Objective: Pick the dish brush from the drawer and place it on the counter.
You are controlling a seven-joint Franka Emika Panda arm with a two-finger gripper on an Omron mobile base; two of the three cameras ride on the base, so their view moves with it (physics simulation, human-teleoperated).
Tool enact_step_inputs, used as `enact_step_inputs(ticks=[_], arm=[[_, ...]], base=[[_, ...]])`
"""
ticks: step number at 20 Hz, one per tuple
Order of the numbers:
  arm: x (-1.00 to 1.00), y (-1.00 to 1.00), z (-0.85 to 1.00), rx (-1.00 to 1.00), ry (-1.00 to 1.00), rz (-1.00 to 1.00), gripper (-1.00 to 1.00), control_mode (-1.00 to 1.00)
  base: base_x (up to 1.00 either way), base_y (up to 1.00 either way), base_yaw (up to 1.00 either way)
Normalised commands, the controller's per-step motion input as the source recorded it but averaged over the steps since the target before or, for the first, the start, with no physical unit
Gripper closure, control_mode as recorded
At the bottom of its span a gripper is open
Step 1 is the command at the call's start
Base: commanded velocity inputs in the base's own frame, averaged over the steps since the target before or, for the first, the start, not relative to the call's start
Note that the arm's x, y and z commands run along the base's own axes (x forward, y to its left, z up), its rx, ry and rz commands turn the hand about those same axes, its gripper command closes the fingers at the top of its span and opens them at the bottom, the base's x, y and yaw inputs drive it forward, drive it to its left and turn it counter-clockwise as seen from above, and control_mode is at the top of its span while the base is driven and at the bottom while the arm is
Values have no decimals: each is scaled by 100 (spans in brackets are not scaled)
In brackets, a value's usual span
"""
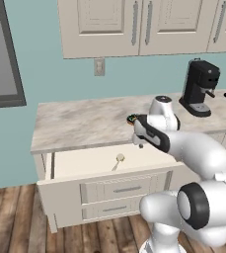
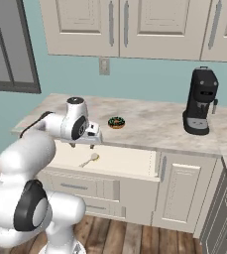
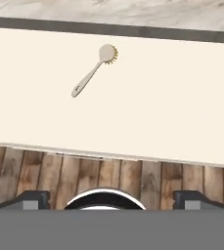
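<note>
While the drawer (image 1: 85, 165) stands pulled out under the worktop (image 1: 80, 123), the dish brush (image 3: 93, 71) is seen lying flat on its pale floor, well apart from the walls, with its long axis running diagonally from the round head near the worktop edge to the handle end nearer the drawer front. The gripper (image 3: 111, 197) is held above the drawer's front edge, so the brush lies ahead of it and a little to the left in the hand view. Its fingers (image 3: 33, 197) are spread wide, and nothing is held or touched.
</note>
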Motion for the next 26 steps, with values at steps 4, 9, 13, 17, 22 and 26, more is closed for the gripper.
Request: enact_step_inputs(ticks=[4,9,13,17,22,26], arm=[[16,-13,-85,0,0,0,-100,-100],[28,-7,-70,0,0,0,-100,-100],[44,-4,-44,0,0,0,-100,-100],[60,0,-43,0,0,1,-100,-100],[35,0,-44,0,2,1,-100,-100],[-37,0,-38,0,17,4,-100,-100]], base=[[0,0,0],[0,0,0],[0,0,0],[0,0,0],[0,0,0],[0,0,0]])
